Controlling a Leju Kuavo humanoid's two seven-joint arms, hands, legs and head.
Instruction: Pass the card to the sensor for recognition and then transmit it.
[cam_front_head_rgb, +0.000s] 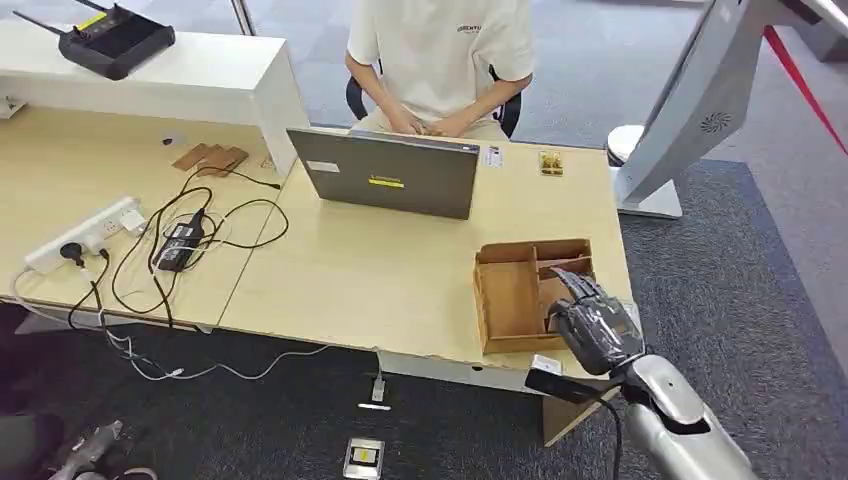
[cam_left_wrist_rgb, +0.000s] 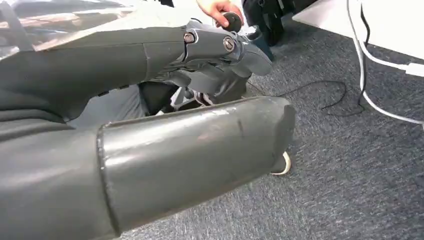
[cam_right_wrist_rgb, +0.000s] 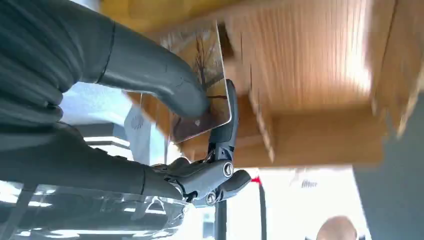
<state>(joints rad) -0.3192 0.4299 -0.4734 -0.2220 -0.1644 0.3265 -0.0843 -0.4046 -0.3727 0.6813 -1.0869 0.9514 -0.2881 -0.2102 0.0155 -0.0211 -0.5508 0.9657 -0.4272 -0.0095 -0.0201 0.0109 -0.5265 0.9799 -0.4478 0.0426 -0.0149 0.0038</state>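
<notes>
Right hand: the right hand (cam_front_head_rgb: 597, 325) is over the near right corner of the bench (cam_front_head_rgb: 380, 270), above the right part of the wooden tray (cam_front_head_rgb: 510, 295); in the right wrist view (cam_right_wrist_rgb: 150, 115) the thumb presses a card against the darker fingers (cam_right_wrist_rgb: 226, 125), so it holds the card.
Card: the card (cam_right_wrist_rgb: 202, 82) is thin, glossy, with a brownish picture on its face; it is pinched in the right hand, just beside the tray's wooden walls.
Wooden tray: shallow, with dividers making compartments, at the bench's near right edge.
Left hand: the left hand (cam_left_wrist_rgb: 200, 65) hangs low over grey carpet; its fingers are stretched out with nothing in them, apart from the thumb.
Laptop: a grey laptop (cam_front_head_rgb: 392, 172) stands open at the far middle of the bench, its lid back toward the robot.
Person: a person (cam_front_head_rgb: 440, 60) in a pale shirt sits behind the laptop, hands together at the bench edge.
Left of bench: a white power strip (cam_front_head_rgb: 85, 235), a black adapter (cam_front_head_rgb: 180, 243) and looping cables.
Small object: a small yellow-patterned item (cam_front_head_rgb: 550, 162) lies right of the laptop; what it is, I cannot tell.
</notes>
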